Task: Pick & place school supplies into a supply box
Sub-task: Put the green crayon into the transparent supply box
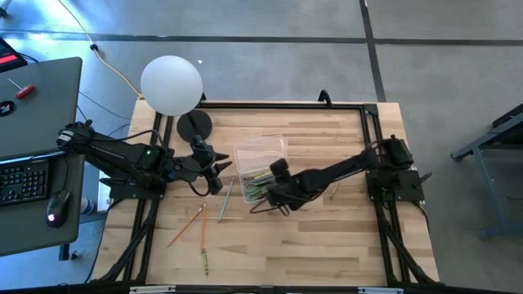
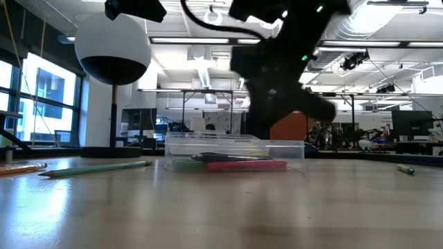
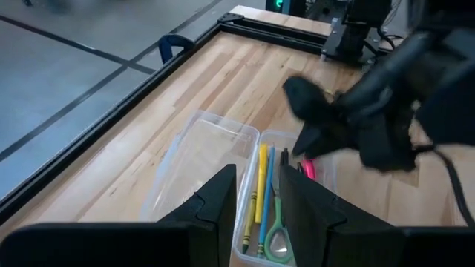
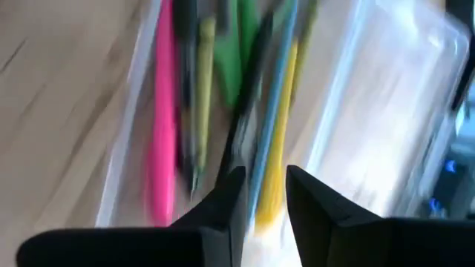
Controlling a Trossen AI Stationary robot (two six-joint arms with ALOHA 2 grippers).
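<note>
Right pincer (image 1: 263,198) hovers over the near end of the box (image 1: 261,166) at mid-desk, fingers parted a narrow gap and holding nothing; a pen (image 4: 160,126) lies inside. This looks like a drop-off step. Next, fetch a pencil (image 1: 186,225) from the front-left. Left pincer (image 1: 219,181) waits beside the box, narrowly parted.

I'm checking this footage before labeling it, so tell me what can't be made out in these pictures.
- High view: the right gripper and its arm cover part of the supply box, so its contents can't be counted.
- Right wrist view: the pink pen and its neighbours are blurred streaks.
- Low view: the dark arm blocks the room behind it.
- Left wrist view: the scissors are cut off by the edge.
</note>
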